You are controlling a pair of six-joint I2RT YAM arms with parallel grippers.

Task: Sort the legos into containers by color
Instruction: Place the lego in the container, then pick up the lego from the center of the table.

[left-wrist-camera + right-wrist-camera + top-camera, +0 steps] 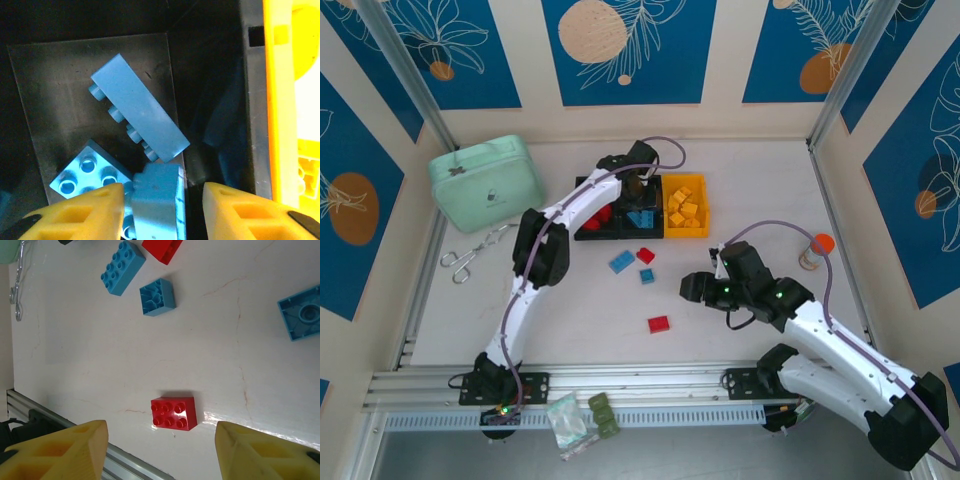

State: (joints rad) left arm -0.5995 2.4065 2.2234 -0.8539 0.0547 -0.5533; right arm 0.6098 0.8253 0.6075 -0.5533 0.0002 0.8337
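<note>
Left jaws released inside black bin, a blue brick between them against one finger. Right jaws released, empty; red brick on surface just ahead, midway between.

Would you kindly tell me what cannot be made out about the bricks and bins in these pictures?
Top view: the left gripper and its arm cover much of the two black bins, so their bricks cannot be counted.
Left wrist view: the lowest blue brick is cut off by the bottom edge.
Right wrist view: a blue piece is cut off by the right edge.
Top view: the clear bag is too small to show its contents.
</note>
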